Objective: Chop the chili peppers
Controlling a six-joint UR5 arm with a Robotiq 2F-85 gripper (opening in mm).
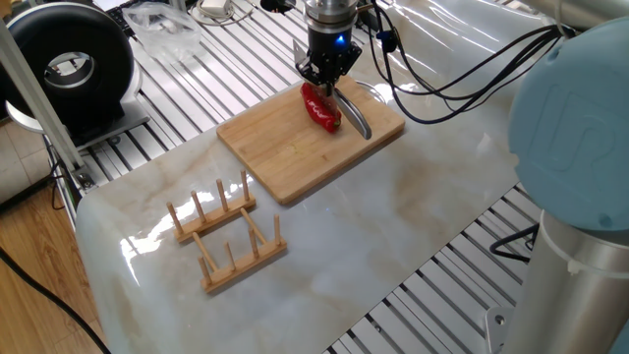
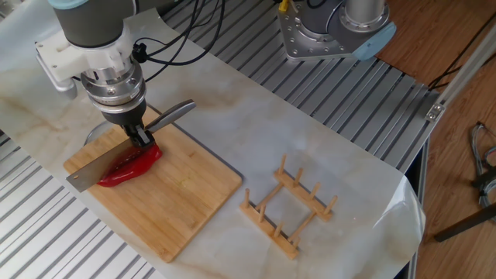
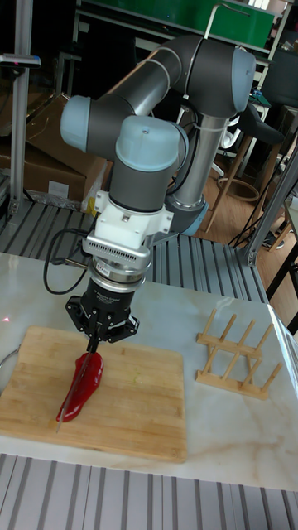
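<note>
A glossy red chili pepper (image 1: 320, 110) (image 2: 129, 166) (image 3: 82, 386) lies on a bamboo cutting board (image 1: 295, 147) (image 2: 186, 201) (image 3: 141, 406). My gripper (image 1: 325, 81) (image 2: 141, 139) (image 3: 93, 344) hangs right over the pepper and is shut on the handle of a knife (image 2: 172, 114). The steel blade (image 2: 96, 169) lies lengthwise along the pepper's top, edge down. The handle (image 1: 358, 116) reaches toward the board's far edge. Whether the pepper is split under the blade cannot be told.
A wooden peg rack (image 1: 228, 236) (image 2: 288, 204) (image 3: 240, 352) lies on the marble tabletop beside the board. A black round device (image 1: 69, 64) stands at one corner. Cables (image 1: 442, 79) trail from the wrist, and the arm's base (image 2: 335, 27) stands at the table's edge.
</note>
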